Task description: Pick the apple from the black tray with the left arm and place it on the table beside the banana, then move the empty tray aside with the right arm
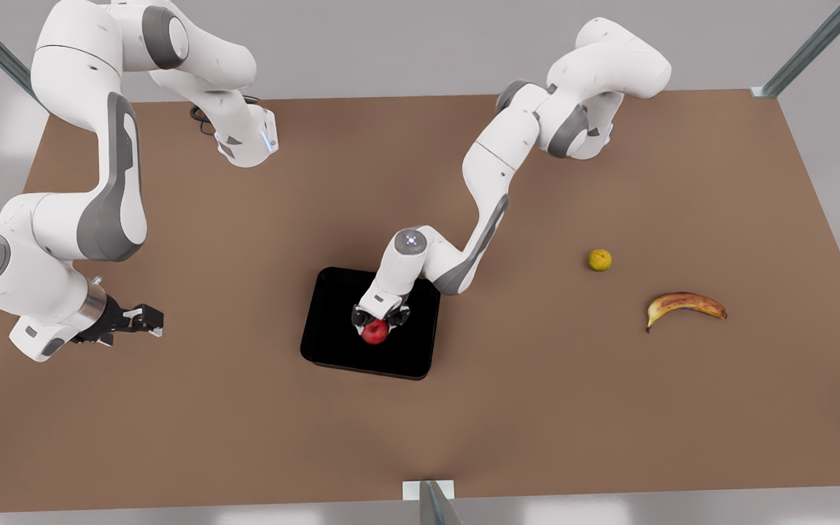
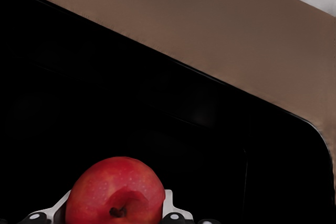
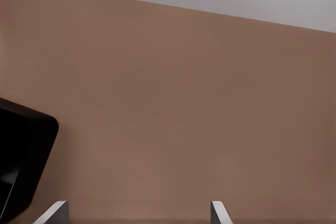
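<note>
Front view: the left claw (image 1: 376, 321) straddles the apple (image 1: 375, 332) in the black tray (image 1: 332, 321) mid-worktop (image 1: 245, 408); the banana (image 1: 685, 305) lies toward the front view's right. The right claw (image 1: 144, 319) waits at the front view's left.

Left wrist view: fingers (image 2: 169, 206) press both sides of the apple (image 2: 115, 192).

Right wrist view: fingertips (image 3: 219, 211) spread wide above the worktop (image 3: 184, 119), beside the tray's corner (image 3: 23, 156).

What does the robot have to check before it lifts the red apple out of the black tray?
1. Left gripper fingers either side of the small glossy red apple: ok.
2. Firm grip: cannot tell.
3. Apple inside the shallow black tray: ok.
4. Bare brown table beside the brown-patched yellow banana: ok.
5. Small bumpy yellow fruit apart from the banana: ok.
6. Right gripper open, waiting away from the tray: ok.
</note>
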Controlling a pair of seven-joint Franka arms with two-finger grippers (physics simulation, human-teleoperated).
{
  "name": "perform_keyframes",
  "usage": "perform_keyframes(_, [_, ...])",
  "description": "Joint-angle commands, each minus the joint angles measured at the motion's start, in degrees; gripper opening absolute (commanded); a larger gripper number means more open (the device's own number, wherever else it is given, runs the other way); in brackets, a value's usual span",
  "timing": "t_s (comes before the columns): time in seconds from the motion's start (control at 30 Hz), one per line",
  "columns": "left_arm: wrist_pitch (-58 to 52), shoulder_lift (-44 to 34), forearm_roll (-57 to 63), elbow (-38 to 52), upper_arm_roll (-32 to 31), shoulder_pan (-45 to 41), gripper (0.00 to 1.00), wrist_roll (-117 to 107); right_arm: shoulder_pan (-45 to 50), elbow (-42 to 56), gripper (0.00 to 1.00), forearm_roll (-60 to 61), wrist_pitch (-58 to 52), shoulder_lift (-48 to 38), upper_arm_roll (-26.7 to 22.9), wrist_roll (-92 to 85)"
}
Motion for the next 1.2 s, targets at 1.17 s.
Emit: perform_keyframes(1.17, [4.68, -42.67, -9.77, -68.75, 0.28, 33.05, 1.0, 61.89, 11.6, -37.23, 1.0, -5.22, 33.81, -12.99, 19.07, 68.13])
